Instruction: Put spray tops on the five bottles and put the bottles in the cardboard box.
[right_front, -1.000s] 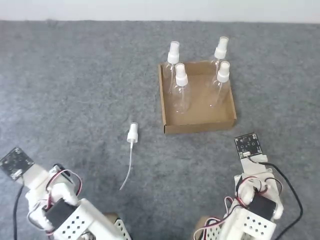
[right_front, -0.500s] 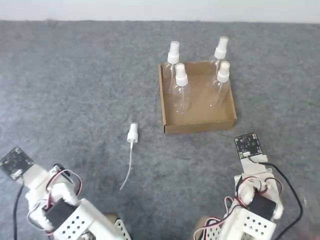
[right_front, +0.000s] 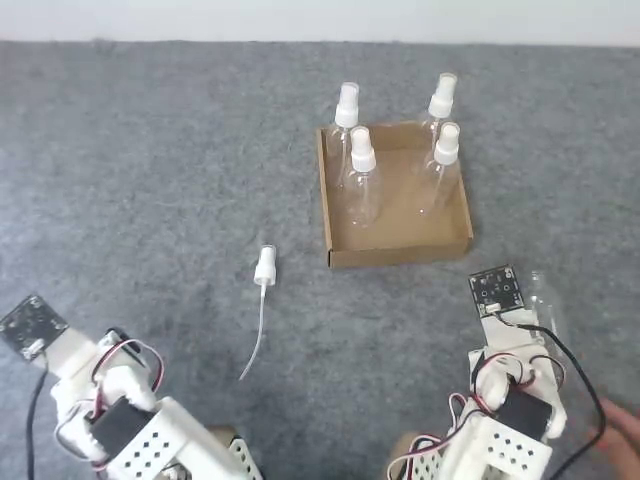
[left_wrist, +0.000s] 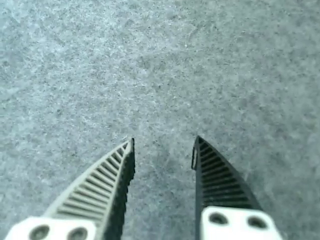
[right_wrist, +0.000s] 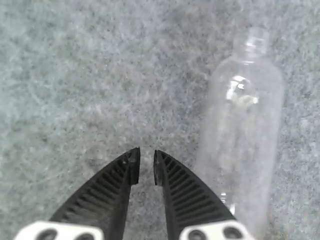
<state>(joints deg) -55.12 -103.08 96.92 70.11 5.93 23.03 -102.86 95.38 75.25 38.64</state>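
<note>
Left tool (left_wrist: 164, 141) inspected: fingers spread, nothing between them, over the grey carpeted table (right_front: 150, 150). Right tool (right_wrist: 145, 151): fingers almost pressed together, gripping nothing, low over the same nap. One bottle (right_wrist: 245, 125), uncapped, lies on its side just beside that tool, neck pointing away from it. One spray top (right_front: 265, 268) lies loose on the table, apart from the box (right_front: 400, 256), tube trailing toward my side. Two capped bottles (right_front: 362, 180) stand upright in the box. Two more are at its far wall, inside or behind I cannot tell. Pale wall (right_front: 320, 20) borders the far table edge.
</note>
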